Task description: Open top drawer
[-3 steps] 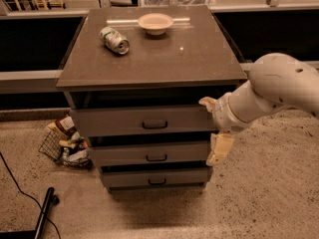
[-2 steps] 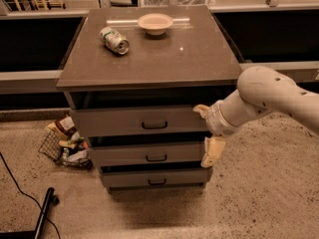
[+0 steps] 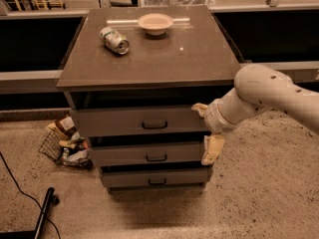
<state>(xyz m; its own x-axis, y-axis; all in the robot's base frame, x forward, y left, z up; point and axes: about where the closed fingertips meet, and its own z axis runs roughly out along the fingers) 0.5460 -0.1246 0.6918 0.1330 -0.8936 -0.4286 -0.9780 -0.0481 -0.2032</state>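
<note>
Grey top drawer (image 3: 119,122): uppermost of three fronts under the brown surface (image 3: 149,63). It looks shut. The dark loop handle (image 3: 154,125) at its centre is untouched.

End effector (image 3: 207,129): pale, carried on the white arm (image 3: 269,91) that reaches in from the right. It sits at the right end of the top drawer front, well right of the handle. Its fingers (image 3: 213,151) are spread wide, one up against the drawer's end and one down before the middle drawer (image 3: 144,155). Nothing is held.

Change: over the last second the arm has swung left and a little lower. This has carried the end effector from the cabinet's right edge inward onto the front. The drawers, can (image 3: 114,40) and bowl (image 3: 155,23) have not moved.

Bearing on task: the approach is under way with no grasp made. Further leftward travel to the handle likely remains before any pull.
</note>
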